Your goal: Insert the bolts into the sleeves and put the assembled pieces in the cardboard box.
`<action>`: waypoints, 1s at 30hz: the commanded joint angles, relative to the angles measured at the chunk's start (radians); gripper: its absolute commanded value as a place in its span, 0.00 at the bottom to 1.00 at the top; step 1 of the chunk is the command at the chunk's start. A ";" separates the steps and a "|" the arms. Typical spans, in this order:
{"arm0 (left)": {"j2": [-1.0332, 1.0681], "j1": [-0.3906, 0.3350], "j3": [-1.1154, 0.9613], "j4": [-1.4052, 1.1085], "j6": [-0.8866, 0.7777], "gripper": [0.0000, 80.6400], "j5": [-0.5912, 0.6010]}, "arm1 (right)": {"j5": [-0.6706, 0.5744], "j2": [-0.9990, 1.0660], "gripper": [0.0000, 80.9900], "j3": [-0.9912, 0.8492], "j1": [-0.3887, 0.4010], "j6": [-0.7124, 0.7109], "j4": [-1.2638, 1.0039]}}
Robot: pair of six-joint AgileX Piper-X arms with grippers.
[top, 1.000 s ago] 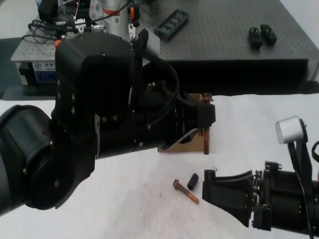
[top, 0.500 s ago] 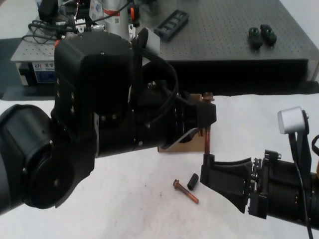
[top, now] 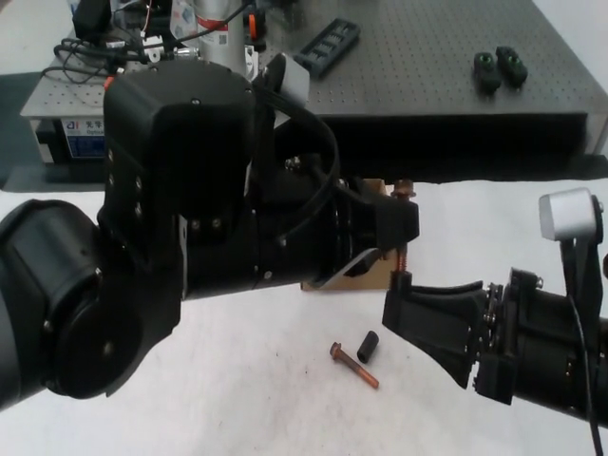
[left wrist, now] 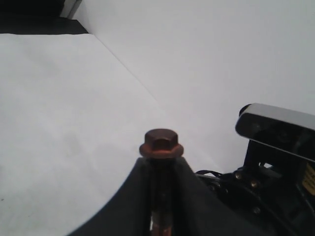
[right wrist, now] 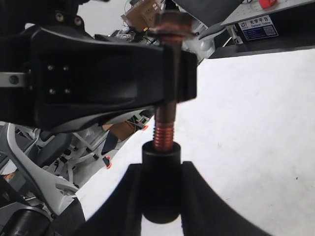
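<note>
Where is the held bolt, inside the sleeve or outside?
Mostly outside: the bolt, upright in the left gripper, has only its threaded tip at the mouth of the sleeve.

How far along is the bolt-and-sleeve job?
Done: nothing confirmed; the inside of the cardboard box is hidden. In hand: left gripper holds a bolt, its tip at the mouth of the sleeve in the right gripper. Left: seating it, boxing it, then the loose bolt and loose sleeve.
</note>
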 commanded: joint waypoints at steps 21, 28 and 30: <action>-0.007 0.002 0.005 0.103 0.205 0.62 -0.340 | 0.224 0.484 0.08 -0.391 -0.175 -0.483 -0.114; -0.007 0.002 0.071 0.103 0.259 0.62 -0.444 | 0.346 0.670 0.08 -0.510 -0.162 -0.508 -0.228; -0.007 0.002 0.087 0.103 0.259 0.62 -0.444 | 0.366 0.713 0.08 -0.555 -0.166 -0.490 -0.147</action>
